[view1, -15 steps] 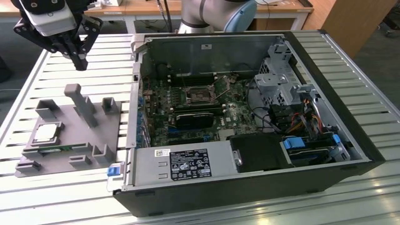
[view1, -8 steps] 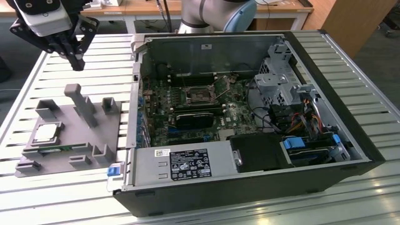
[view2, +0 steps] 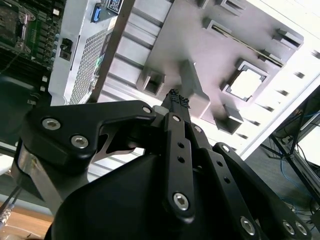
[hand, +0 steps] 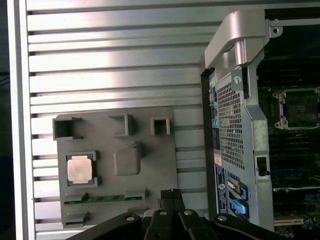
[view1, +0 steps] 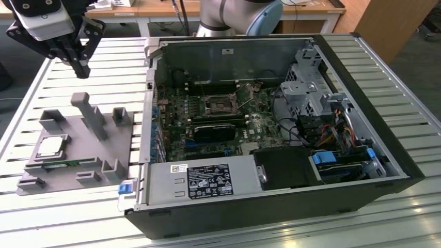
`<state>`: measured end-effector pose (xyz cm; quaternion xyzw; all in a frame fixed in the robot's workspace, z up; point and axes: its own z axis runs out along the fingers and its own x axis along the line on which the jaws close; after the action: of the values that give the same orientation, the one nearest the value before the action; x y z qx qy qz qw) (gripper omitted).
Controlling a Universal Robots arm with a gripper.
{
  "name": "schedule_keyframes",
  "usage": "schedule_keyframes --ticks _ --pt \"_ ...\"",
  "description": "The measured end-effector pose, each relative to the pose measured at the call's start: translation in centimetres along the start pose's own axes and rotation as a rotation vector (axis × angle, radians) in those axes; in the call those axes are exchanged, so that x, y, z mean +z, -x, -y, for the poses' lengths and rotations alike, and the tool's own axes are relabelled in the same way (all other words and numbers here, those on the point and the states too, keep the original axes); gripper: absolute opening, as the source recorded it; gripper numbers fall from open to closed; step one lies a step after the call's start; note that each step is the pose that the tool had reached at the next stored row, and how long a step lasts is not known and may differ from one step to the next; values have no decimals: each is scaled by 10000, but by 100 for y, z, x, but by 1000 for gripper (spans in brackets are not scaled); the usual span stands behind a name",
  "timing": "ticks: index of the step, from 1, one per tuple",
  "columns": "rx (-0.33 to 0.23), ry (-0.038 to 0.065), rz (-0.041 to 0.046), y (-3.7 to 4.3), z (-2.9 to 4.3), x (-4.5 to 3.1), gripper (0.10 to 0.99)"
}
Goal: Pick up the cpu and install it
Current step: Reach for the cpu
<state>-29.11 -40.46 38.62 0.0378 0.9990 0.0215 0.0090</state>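
exterior view: high, oblique, whole table point(view1: 103, 67) | both wrist views: downward, sharing grey fixture point(view2: 200, 55) point(hand: 157, 170)

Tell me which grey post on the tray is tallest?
The post in the middle of the tray; the others around it are much shorter.

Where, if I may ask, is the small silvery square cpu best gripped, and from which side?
By two opposite edges, from straight above: the small silvery square cpu lies flat, top plate up, in a square frame on the grey plastic fixture, so a sideways approach is probably blocked.
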Motion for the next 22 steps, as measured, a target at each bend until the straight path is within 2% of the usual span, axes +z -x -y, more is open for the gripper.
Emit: schedule_keyframes --ticks 22 --pt "0 0 -4 -178 14 4 106"
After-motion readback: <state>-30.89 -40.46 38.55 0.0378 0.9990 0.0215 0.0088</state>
